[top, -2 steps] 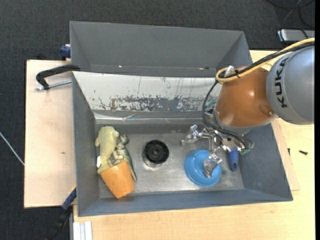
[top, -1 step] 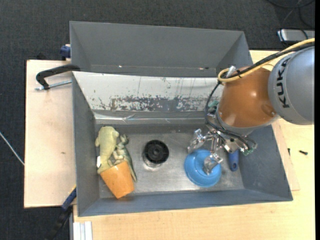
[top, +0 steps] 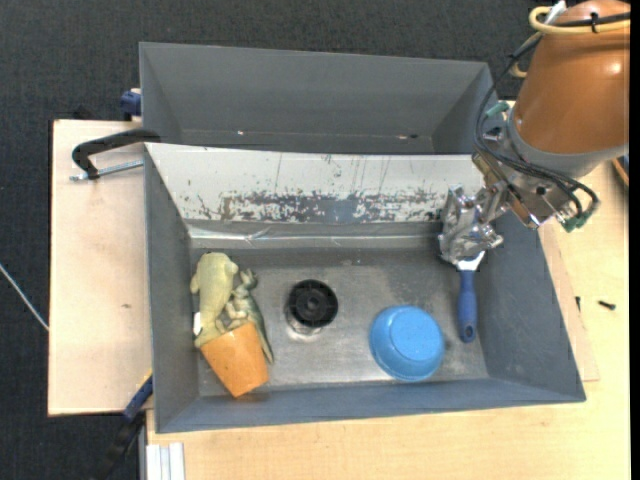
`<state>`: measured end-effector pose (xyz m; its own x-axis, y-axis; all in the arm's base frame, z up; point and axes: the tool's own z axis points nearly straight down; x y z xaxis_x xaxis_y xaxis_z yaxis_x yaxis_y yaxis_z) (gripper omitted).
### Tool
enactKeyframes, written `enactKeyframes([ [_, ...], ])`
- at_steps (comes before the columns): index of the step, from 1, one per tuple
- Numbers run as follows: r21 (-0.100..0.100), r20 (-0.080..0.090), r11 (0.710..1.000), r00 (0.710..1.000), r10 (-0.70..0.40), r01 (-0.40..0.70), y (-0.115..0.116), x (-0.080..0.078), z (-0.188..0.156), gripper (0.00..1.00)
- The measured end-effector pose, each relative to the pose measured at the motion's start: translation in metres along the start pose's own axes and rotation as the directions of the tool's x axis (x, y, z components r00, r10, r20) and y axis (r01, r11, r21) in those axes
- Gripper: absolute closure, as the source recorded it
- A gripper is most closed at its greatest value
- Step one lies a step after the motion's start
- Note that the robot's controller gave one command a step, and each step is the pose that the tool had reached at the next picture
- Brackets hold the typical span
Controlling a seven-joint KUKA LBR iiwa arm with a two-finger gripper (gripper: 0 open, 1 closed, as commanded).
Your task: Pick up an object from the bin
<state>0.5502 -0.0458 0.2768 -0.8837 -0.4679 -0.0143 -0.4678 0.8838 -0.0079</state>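
Bin (top: 300,98): grey metal, five loose items on the floor. Landmark: blue bowl (top: 407,343), sitting upside down near the front wall.

Gripper (top: 468,240): above and right of the bowl, toward the back wall, low in the bin under the arm's orange cover (top: 575,78). Whether it is spread or closed: cannot tell.

Blue-handled tool (top: 466,308): just right of the bowl, not touching it. Handle runs front to back; its white head meets the gripper's tip. Whether the head is clamped: cannot tell.

Black round item (top: 311,303): left of the bowl, apart from it.

Green toy animal (top: 218,286): far left of the bowl, resting against an orange cup (top: 238,363) that lies tipped at its front end.
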Motion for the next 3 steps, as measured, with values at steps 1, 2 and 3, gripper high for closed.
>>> enactKeyframes([
  [1,-0.006,-0.008,1.0,1.0,0.0,0.0,0.001,0.001,0.005,0.0],
  [2,-0.017,-0.018,0.994,0.994,-0.112,0.112,0.101,-0.006,0.146,0.0],
  [3,-0.006,0.004,0.986,0.986,-0.165,0.165,0.139,-0.076,0.195,0.0],
])
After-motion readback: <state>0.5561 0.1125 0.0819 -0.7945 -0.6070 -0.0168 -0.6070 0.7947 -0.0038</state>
